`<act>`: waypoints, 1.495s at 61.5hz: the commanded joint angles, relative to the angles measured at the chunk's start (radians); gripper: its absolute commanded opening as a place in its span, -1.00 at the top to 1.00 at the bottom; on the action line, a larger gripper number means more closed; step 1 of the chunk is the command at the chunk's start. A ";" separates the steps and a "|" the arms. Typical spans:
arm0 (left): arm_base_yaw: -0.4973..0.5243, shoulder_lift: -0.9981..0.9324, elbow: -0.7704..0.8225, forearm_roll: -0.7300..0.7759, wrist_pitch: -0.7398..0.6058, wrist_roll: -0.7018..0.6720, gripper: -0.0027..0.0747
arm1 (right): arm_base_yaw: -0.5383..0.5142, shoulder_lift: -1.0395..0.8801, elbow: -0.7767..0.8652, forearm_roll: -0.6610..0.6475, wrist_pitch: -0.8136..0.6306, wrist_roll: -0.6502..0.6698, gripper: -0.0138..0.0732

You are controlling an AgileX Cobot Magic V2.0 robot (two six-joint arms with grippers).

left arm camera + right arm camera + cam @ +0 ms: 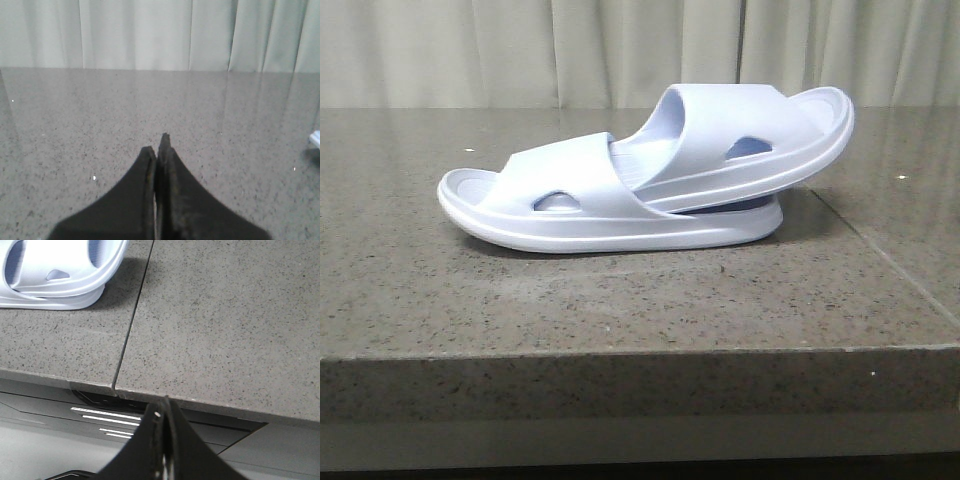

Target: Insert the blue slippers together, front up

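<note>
Two pale blue slippers sat nested together near the middle of the grey stone worktop, well back from its front edge. The lower slipper lay flat; the upper slipper was tucked under its strap and tilted upward toward the right edge. The left gripper hovered over bare stone with its fingers pressed together, empty. The right gripper hung beyond the worktop's edge, fingers likewise together, clear of the slippers.
</note>
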 commanded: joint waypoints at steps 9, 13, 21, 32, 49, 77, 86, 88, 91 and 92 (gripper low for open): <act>0.001 -0.020 0.005 -0.019 -0.097 -0.006 0.98 | -0.001 0.010 -0.022 0.011 -0.058 -0.005 0.95; 0.001 -0.020 0.005 -0.019 -0.097 -0.009 0.98 | -0.001 0.010 -0.022 0.011 -0.058 -0.005 0.95; 0.001 -0.020 0.005 -0.019 -0.099 -0.013 0.98 | -0.001 0.010 -0.022 0.011 -0.058 -0.005 0.95; 0.001 -0.020 0.005 -0.015 -0.186 -0.013 0.98 | -0.001 0.010 -0.022 0.011 -0.058 -0.005 0.95; -0.020 -0.020 0.005 -0.010 -0.204 -0.013 0.98 | -0.001 0.010 -0.022 0.011 -0.058 -0.005 0.95; -0.046 -0.020 0.005 0.032 -0.183 -0.066 0.98 | -0.001 0.010 -0.022 0.011 -0.058 -0.005 0.95; -0.046 -0.020 0.005 0.026 -0.164 -0.066 0.98 | -0.001 0.010 -0.022 0.011 -0.058 -0.005 0.95; -0.046 -0.020 0.005 0.026 -0.164 -0.066 0.98 | -0.001 0.010 -0.022 0.011 -0.058 -0.005 0.95; -0.046 -0.018 0.005 0.026 -0.164 -0.066 0.98 | -0.001 0.010 -0.022 0.011 -0.058 -0.005 0.95; -0.046 -0.018 0.005 0.026 -0.164 -0.066 0.98 | -0.001 0.010 -0.022 0.011 -0.058 -0.005 0.95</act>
